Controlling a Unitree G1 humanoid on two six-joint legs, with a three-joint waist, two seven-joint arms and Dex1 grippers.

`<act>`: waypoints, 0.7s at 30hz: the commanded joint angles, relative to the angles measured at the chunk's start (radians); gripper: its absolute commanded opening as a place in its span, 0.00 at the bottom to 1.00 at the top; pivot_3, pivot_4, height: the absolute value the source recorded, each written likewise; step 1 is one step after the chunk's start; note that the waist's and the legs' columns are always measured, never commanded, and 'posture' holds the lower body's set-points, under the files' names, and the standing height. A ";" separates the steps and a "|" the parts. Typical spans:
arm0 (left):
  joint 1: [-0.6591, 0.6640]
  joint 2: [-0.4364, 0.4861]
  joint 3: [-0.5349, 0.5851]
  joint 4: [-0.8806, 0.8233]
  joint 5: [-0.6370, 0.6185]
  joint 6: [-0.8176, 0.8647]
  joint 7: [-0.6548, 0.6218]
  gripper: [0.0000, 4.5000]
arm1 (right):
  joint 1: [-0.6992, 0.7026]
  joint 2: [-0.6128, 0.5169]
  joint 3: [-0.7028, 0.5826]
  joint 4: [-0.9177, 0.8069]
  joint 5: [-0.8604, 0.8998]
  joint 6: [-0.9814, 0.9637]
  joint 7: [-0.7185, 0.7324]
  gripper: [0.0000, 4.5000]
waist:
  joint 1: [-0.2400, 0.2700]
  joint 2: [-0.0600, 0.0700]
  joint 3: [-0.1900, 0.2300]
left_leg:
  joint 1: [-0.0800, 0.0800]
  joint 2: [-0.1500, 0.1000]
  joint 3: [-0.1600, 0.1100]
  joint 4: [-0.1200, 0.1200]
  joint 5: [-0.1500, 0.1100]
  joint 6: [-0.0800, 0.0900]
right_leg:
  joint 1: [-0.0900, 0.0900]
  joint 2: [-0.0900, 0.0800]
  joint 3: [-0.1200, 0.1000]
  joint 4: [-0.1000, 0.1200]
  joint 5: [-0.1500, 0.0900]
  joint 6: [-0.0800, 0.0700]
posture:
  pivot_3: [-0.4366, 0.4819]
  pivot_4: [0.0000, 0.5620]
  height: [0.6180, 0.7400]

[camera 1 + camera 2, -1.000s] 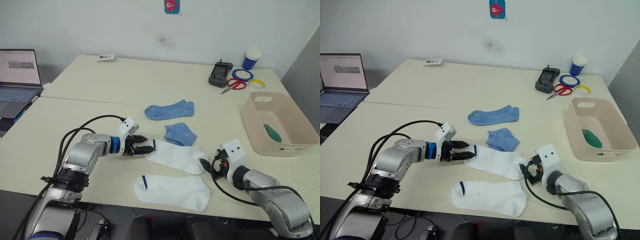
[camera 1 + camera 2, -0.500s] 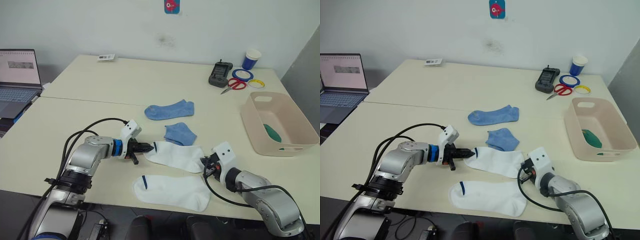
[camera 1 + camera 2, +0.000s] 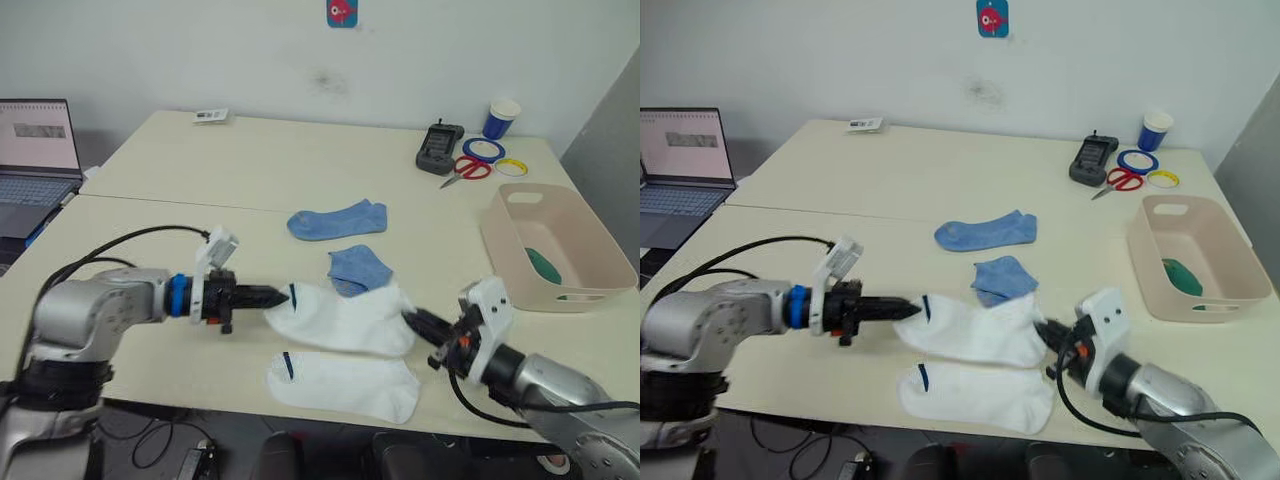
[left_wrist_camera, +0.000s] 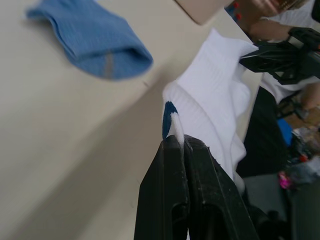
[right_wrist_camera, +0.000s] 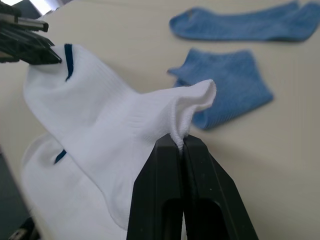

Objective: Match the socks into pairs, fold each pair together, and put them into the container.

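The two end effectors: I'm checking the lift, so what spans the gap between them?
In the left eye view, one white sock stretches between the left end effector and right end effector.

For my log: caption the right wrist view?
Right tool pinching a white sock, left tool holding its other end.

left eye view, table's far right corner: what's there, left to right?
Black device → scissors → blue tape ring → yellow ring. The cup stands behind the rings, so it is left out.
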 commanded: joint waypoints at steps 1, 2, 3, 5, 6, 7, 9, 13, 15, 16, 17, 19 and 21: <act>0.077 0.000 0.029 -0.083 -0.038 0.001 0.039 0.00 | 0.038 -0.072 0.022 -0.085 0.119 -0.051 -0.083 0.01 | 0.000 0.000 0.000 | 0.001 0.000 0.000 0.000 0.000 0.000 | 0.001 0.000 0.000 0.000 0.000 0.000 | 0.48 0.27 0.87; 0.103 -0.006 0.026 -0.096 -0.034 -0.009 0.058 0.00 | 0.046 -0.094 0.036 -0.085 0.120 -0.061 -0.100 0.01 | 0.001 -0.001 0.000 | 0.001 0.000 0.000 0.000 0.000 0.000 | 0.002 0.000 0.000 -0.001 0.000 0.000 | 0.48 0.27 0.87; 0.126 -0.024 0.027 -0.105 -0.024 -0.020 0.093 0.00 | 0.053 -0.109 0.050 -0.085 0.117 -0.071 -0.116 0.01 | 0.001 -0.001 0.000 | 0.001 0.000 0.000 0.000 0.000 0.000 | 0.002 0.000 0.000 -0.001 0.000 0.000 | 0.48 0.27 0.87; 0.162 -0.043 0.022 -0.118 -0.016 -0.033 0.133 0.00 | 0.067 -0.131 0.074 -0.085 0.108 -0.090 -0.137 0.01 | 0.001 -0.001 0.000 | 0.002 0.000 0.000 0.000 0.000 0.000 | 0.002 0.000 0.000 -0.001 0.000 0.000 | 0.48 0.27 0.87; 0.187 -0.036 0.005 -0.132 -0.006 -0.053 0.132 0.00 | 0.076 -0.144 0.092 -0.085 0.096 -0.097 -0.140 0.01 | 0.001 -0.001 0.000 | 0.002 0.000 0.000 0.000 0.000 0.000 | 0.002 0.000 0.000 -0.001 0.000 0.000 | 0.48 0.27 0.87; 0.209 -0.032 -0.010 -0.144 0.007 -0.077 0.130 0.00 | 0.085 -0.155 0.110 -0.085 0.083 -0.105 -0.142 0.01 | 0.001 -0.001 0.000 | 0.002 0.000 0.000 0.000 0.000 0.000 | 0.002 0.000 0.000 -0.001 0.000 0.000 | 0.48 0.27 0.87; 0.238 -0.041 -0.027 -0.155 0.022 -0.104 0.151 0.00 | 0.105 -0.172 0.142 -0.085 0.052 -0.116 -0.144 0.01 | 0.002 -0.001 0.000 | 0.002 0.000 0.000 -0.001 0.000 0.000 | 0.002 0.000 0.000 -0.002 0.000 0.000 | 0.48 0.27 0.87; 0.261 -0.038 -0.082 -0.148 0.085 -0.177 0.172 0.00 | 0.142 -0.206 0.192 -0.085 -0.015 -0.133 -0.129 0.01 | 0.003 -0.002 0.000 | 0.001 0.000 0.000 -0.001 0.000 0.000 | 0.001 0.000 0.000 -0.002 0.000 0.000 | 0.48 0.27 0.87; 0.265 -0.053 -0.097 -0.141 0.112 -0.224 0.184 0.00 | 0.143 -0.204 0.205 -0.081 -0.050 -0.143 -0.130 0.01 | 0.003 -0.002 0.000 | 0.001 0.000 0.000 -0.001 0.000 0.000 | 0.001 0.000 0.000 -0.002 0.000 0.000 | 0.48 0.27 0.87; 0.270 -0.063 -0.096 -0.141 0.118 -0.248 0.186 0.00 | 0.144 -0.204 0.206 -0.079 -0.056 -0.147 -0.128 0.01 | 0.002 -0.001 0.000 | 0.001 0.000 0.000 -0.001 0.000 0.000 | 0.001 0.000 0.001 -0.002 0.000 0.000 | 0.48 0.27 0.87; 0.274 -0.073 -0.094 -0.141 0.123 -0.274 0.185 0.00 | 0.146 -0.208 0.207 -0.078 -0.069 -0.150 -0.125 0.01 | 0.002 -0.001 0.000 | 0.001 0.000 0.000 -0.001 0.000 0.000 | 0.001 0.000 0.001 -0.002 0.000 0.000 | 0.48 0.27 0.87; 0.283 -0.058 -0.102 -0.145 0.119 -0.292 0.152 0.00 | 0.157 -0.213 0.208 -0.079 -0.083 -0.158 -0.111 0.11 | 0.003 -0.002 0.000 | 0.001 0.000 0.000 -0.001 0.000 0.000 | 0.001 0.000 0.000 -0.002 0.000 0.000 | 0.48 0.27 0.87; 0.307 -0.013 -0.121 -0.155 0.147 -0.338 0.107 0.00 | 0.168 -0.212 0.206 -0.084 -0.085 -0.170 -0.101 0.23 | 0.002 -0.002 0.000 | 0.001 0.000 0.000 -0.001 0.000 0.000 | 0.001 0.000 0.000 -0.002 0.000 0.000 | 0.48 0.27 0.87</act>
